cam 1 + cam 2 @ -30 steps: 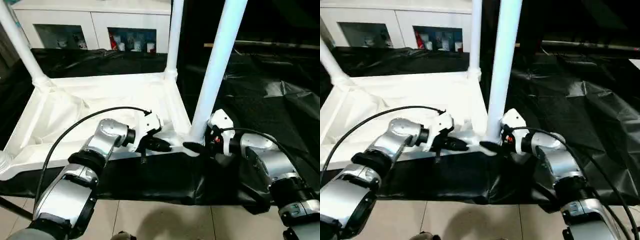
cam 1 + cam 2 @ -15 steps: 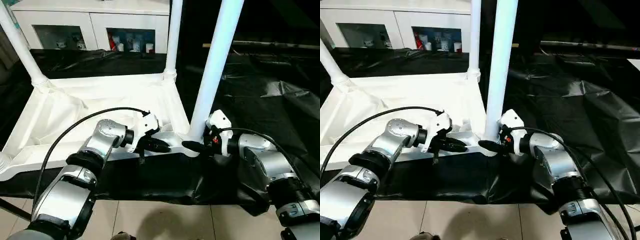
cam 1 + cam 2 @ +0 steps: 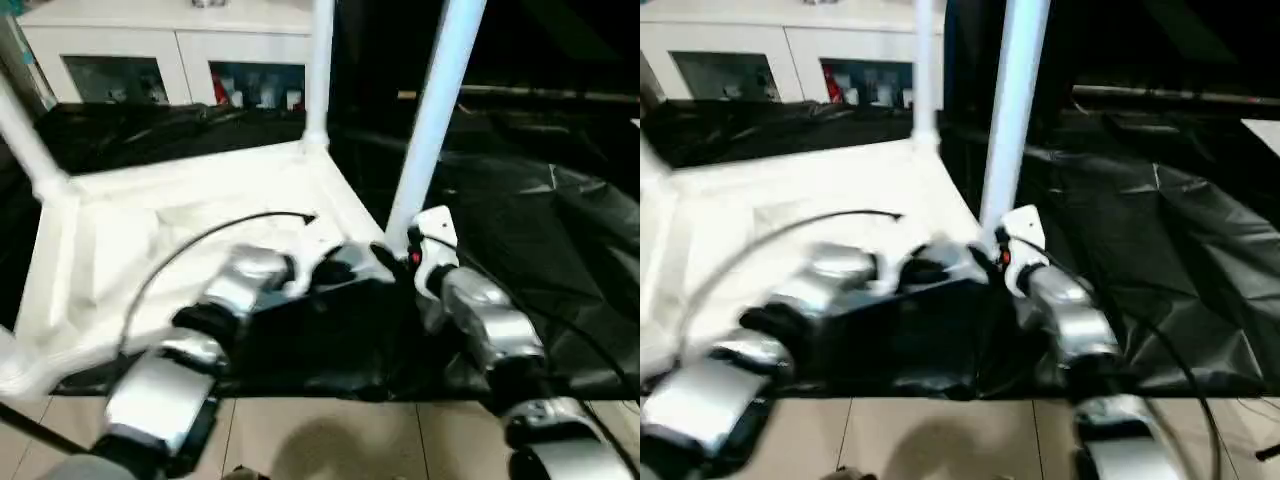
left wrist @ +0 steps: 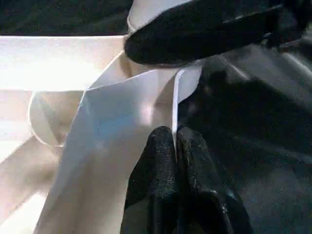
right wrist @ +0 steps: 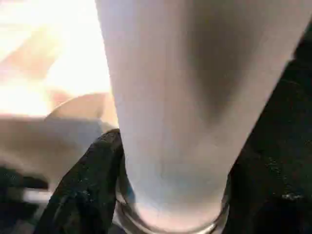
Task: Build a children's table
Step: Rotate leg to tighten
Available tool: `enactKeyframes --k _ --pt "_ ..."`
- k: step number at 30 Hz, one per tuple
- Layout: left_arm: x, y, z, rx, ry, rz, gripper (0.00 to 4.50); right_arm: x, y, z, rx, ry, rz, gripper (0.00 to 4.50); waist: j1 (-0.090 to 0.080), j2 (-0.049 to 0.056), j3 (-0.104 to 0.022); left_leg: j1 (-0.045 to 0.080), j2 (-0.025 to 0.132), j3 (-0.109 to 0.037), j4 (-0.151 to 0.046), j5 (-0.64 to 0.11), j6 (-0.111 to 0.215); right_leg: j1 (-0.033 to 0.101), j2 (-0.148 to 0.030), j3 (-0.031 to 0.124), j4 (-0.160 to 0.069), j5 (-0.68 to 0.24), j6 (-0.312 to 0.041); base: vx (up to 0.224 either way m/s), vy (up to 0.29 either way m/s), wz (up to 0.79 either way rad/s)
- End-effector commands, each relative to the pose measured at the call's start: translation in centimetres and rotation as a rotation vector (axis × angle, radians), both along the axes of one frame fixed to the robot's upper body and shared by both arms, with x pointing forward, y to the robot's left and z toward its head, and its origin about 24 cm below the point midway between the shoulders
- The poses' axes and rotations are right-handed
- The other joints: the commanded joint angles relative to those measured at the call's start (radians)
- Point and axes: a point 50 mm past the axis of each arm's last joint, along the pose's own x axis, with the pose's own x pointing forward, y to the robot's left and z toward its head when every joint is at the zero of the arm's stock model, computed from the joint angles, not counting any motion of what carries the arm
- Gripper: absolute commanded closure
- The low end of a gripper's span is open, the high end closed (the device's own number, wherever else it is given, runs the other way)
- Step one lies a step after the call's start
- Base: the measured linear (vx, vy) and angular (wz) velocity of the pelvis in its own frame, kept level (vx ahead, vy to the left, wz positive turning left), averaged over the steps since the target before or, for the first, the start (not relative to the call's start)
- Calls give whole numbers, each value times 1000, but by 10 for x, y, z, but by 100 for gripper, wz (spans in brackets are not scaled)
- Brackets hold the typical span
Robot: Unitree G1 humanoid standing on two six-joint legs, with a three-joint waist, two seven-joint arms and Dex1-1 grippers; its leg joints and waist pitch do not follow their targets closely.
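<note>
Upturned on black sheeting (image 3: 540, 240), a white tabletop (image 3: 200, 210), rim facing up, legs standing in its corner sockets. On the left, the left gripper (image 4: 175, 146) at the tabletop's near edge, its two black fingers (image 4: 156, 165) pressed together and pinching the thin raised rim (image 4: 174, 105) between their tips. Seen only from the left wrist: that pinch close up, plus a black finger (image 4: 204, 29) of the other gripper reaching across beyond the corner. Further right, the right gripper (image 5: 170, 195) at the near right corner, fingers spread about the foot of the nearest leg (image 3: 435, 110), one finger (image 5: 87, 185) lying against the leg just above its socket; seen from the right wrist alone, the leg (image 5: 195, 87) seated in the round socket ring. From the head views, both silver forearms meeting at that corner, a far leg (image 3: 320, 70) upright behind, another leg (image 3: 25, 140) at the far left corner, and a white glass-fronted cabinet (image 3: 170, 60) at the back.
</note>
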Motion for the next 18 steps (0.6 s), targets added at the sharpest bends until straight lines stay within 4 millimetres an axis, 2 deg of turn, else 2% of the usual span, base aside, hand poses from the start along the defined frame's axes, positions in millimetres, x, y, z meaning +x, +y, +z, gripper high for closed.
enactKeyframes --k 1,2,3,4,6,7,8,11,12,14,17,18 --pt "4 -12 0 -31 -25 129 450 -11 18 -24 23 120 -13 183 -9 -13 -55 44 39 -29 -76 -407 -18 7 -60 36 -107 -505 -155 0 0 0" --pt "3 -17 0 -28 -33 121 450 -11 25 -23 22 109 -2 183 -7 -13 -55 44 39 -30 -77 -409 -16 8 -60 35 -109 -511 -150 0 0 0" --pt "2 -20 1 -28 -37 116 450 -10 28 -23 19 100 -6 183 -8 -12 -55 37 39 -32 -81 -402 -10 14 -60 34 -110 -508 -137 0 0 0" --pt "2 -21 1 -27 -41 110 450 -10 30 -22 28 97 -3 183 -8 -12 -55 37 39 -32 -81 -402 -10 14 -60 34 -110 -508 -137 0 0 0" --pt "2 -22 2 -22 -51 95 450 -8 31 -18 47 75 -1 114 -8 -11 -56 33 40 -33 -85 -396 -4 18 -61 33 -110 -486 -132 0 0 0" --pt "3 -21 3 -20 -56 94 450 -7 31 -16 57 67 1 114 -8 0 -57 34 41 -35 -88 -395 -6 20 -61 32 -108 -466 -137 0 0 0" --pt "3 -21 3 -19 -57 93 450 -6 30 -15 58 65 2 114 -13 -5 -57 30 42 -35 -90 -399 -8 22 -58 33 -106 -438 -142 0 0 0" --pt "5 -14 5 -19 -63 75 450 -2 21 -7 50 32 23 76 -17 -8 -58 28 41 -35 -90 -411 -7 24 -59 32 -103 -424 -151 0 0 0" --pt "6 -5 7 -11 -66 37 450 0 8 1 55 23 86 76 -20 -9 -58 26 40 -35 -89 -405 -3 25 -60 33 -103 -417 -156 0 0 0" --pt "5 4 8 -7 -58 -17 450 -1 -5 10 49 8 193 76 -18 -12 -59 25 39 -33 -86 -386 17 31 -60 33 -103 -401 -159 0 0 0" --pt "3 13 7 -2 -45 -76 450 -5 -17 18 37 -4 291 76 -14 -17 -61 17 39 -28 -81 -327 48 36 -61 35 -97 -353 -172 0 0 0" --pt "0 17 6 -1 -26 -125 450 -9 -25 22 16 -3 372 76 -12 -14 -64 14 39 -28 -79 -296 56 41 -62 34 -93 -334 -179 0 0 0"
